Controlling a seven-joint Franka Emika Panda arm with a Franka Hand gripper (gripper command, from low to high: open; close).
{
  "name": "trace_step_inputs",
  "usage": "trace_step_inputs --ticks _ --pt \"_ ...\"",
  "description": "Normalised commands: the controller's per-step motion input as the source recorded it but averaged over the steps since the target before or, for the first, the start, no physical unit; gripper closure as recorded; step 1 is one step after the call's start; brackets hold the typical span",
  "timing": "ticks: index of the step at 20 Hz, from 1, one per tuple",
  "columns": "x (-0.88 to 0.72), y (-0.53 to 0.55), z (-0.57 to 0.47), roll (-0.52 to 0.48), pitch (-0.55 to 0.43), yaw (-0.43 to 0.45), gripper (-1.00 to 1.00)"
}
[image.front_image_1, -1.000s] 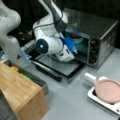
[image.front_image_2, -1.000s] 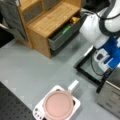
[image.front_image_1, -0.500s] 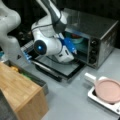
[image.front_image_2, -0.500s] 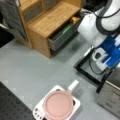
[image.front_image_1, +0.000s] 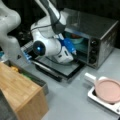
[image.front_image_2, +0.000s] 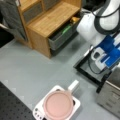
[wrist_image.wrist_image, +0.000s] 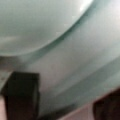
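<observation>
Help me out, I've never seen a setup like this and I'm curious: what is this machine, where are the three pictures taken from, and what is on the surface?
The white machine is a robot arm. Its gripper reaches into an open toaster oven, close to a teal bowl inside. Two pictures come from cameras off the arm. The third sits on the wrist, so the teal bowl fills it. On the grey table stand a wooden cabinet with an open drawer and a white stove base carrying a pink pan. Whether the gripper holds anything is hidden.
</observation>
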Motion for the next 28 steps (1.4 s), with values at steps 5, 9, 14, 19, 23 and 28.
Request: trace_step_inputs --ticks 5,9,14,19,23,28 --pt "0.07 -0.03 -0.01 -0.018 -0.013 0.108 1.0" --pt "0.07 -0.08 0.0 -0.016 -0.047 0.147 1.0" --pt "0.06 -0.18 0.02 -0.023 -0.031 0.175 1.0" --pt "0.07 -0.27 0.03 -0.028 -0.029 0.202 1.0" --pt "0.08 -0.26 0.05 -0.016 -0.033 0.217 1.0" --pt "0.09 -0.24 0.06 -0.008 -0.041 0.244 1.0"
